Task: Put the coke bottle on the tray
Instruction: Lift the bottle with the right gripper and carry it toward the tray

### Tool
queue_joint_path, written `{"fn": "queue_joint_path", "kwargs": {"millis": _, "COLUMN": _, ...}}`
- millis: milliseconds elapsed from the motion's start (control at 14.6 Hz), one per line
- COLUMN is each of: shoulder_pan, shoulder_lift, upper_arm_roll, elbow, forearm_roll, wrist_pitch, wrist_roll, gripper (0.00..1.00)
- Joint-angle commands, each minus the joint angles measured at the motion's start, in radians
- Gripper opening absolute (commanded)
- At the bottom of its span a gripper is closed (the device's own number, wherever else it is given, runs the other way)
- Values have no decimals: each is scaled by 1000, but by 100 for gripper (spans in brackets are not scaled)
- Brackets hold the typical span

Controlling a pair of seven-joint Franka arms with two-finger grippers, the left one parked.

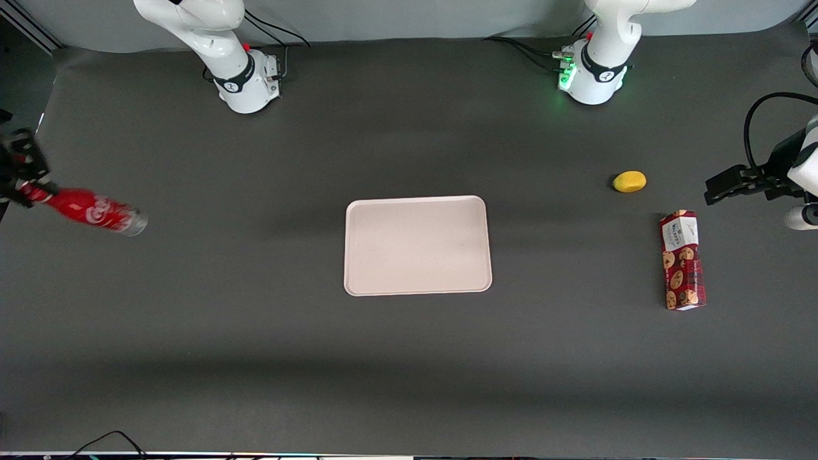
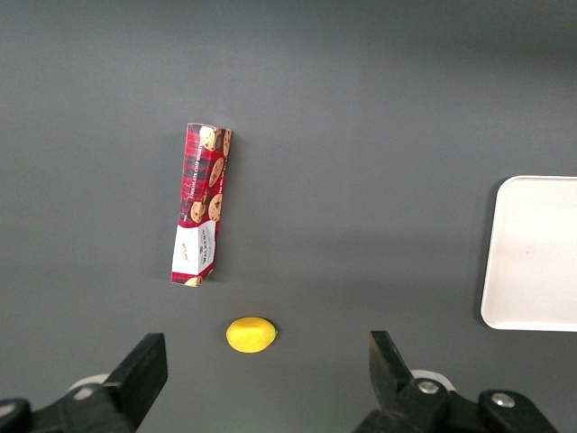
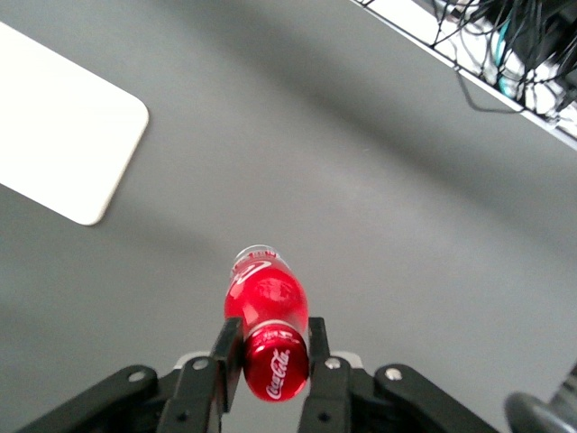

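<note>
My right gripper [image 1: 35,191] is at the working arm's end of the table, far off sideways from the tray. It is shut on the cap end of the coke bottle [image 1: 89,209], a slim red bottle with white script. The bottle is held off the table, tilted, with its silvery base pointing toward the tray. In the right wrist view the gripper [image 3: 270,347] has its two fingers clamped on the red cap of the bottle [image 3: 266,302]. The pale pinkish-white tray [image 1: 418,245] lies flat at the table's middle with nothing on it. It also shows in the right wrist view [image 3: 54,135].
A yellow lemon-like object [image 1: 629,181] and a red cookie box [image 1: 682,260] lie toward the parked arm's end of the table. Cables and a mesh edge [image 3: 478,45] show at the table's border near the working arm.
</note>
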State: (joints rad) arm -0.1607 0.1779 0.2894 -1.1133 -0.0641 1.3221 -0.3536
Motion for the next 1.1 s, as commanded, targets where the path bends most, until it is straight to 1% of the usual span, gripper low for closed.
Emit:
{"fn": "queue_joint_path", "kwargs": {"millis": 0, "shoulder_pan": 0, "shoulder_lift": -32, "upper_arm_roll": 162, "elbow": -33, "forearm_roll": -14, "wrist_pitch": -27, "wrist_roll": 322, "gripper": 0}}
{"fn": "queue_joint_path", "kwargs": {"millis": 205, "shoulder_pan": 13, "shoulder_lift": 35, "upper_arm_roll": 337, "elbow": -34, "forearm_roll": -20, "wrist_pitch": -17, "wrist_roll": 685, "gripper": 0}}
{"fn": "queue_joint_path", "kwargs": {"millis": 274, "shoulder_pan": 18, "shoulder_lift": 64, "upper_arm_roll": 387, "elbow": -34, "forearm_roll": -48, "wrist_pitch": -5, "wrist_roll": 791, "gripper": 0}}
{"fn": "queue_joint_path", "kwargs": {"millis": 411, "shoulder_pan": 38, "shoulder_lift": 129, "upper_arm_roll": 497, "elbow": -51, "forearm_roll": -146, "wrist_pitch": 43, "wrist_roll": 957, "gripper": 0}}
{"fn": "queue_joint_path", "kwargs": {"millis": 479, "shoulder_pan": 38, "shoulder_lift": 158, "upper_arm_roll": 534, "elbow": -92, "forearm_roll": -184, "wrist_pitch": 74, "wrist_roll": 1034, "gripper": 0}}
{"fn": "queue_joint_path", "kwargs": {"millis": 548, "shoulder_pan": 39, "shoulder_lift": 175, "upper_arm_roll": 560, "elbow": -147, "forearm_roll": -218, "wrist_pitch": 135, "wrist_roll": 1097, "gripper": 0}}
{"fn": "queue_joint_path", "kwargs": {"millis": 616, "shoulder_pan": 40, "shoulder_lift": 181, "upper_arm_roll": 574, "elbow": -216, "forearm_roll": -229, "wrist_pitch": 202, "wrist_roll": 1154, "gripper": 0}}
{"fn": "queue_joint_path", "kwargs": {"millis": 753, "shoulder_pan": 43, "shoulder_lift": 189, "upper_arm_roll": 576, "elbow": -342, "forearm_roll": -232, "wrist_pitch": 340, "wrist_roll": 1214, "gripper": 0}}
{"fn": "queue_joint_path", "kwargs": {"millis": 822, "shoulder_pan": 58, "shoulder_lift": 204, "upper_arm_roll": 574, "elbow": -377, "forearm_roll": -241, "wrist_pitch": 377, "wrist_roll": 1258, "gripper": 0}}
{"fn": "queue_joint_path", "kwargs": {"millis": 959, "shoulder_pan": 91, "shoulder_lift": 264, "upper_arm_roll": 583, "elbow": -393, "forearm_roll": -325, "wrist_pitch": 390, "wrist_roll": 1353, "gripper": 0}}
{"fn": "queue_joint_path", "kwargs": {"millis": 1027, "shoulder_pan": 99, "shoulder_lift": 299, "upper_arm_roll": 608, "elbow": -395, "forearm_roll": -356, "wrist_pitch": 391, "wrist_roll": 1407, "gripper": 0}}
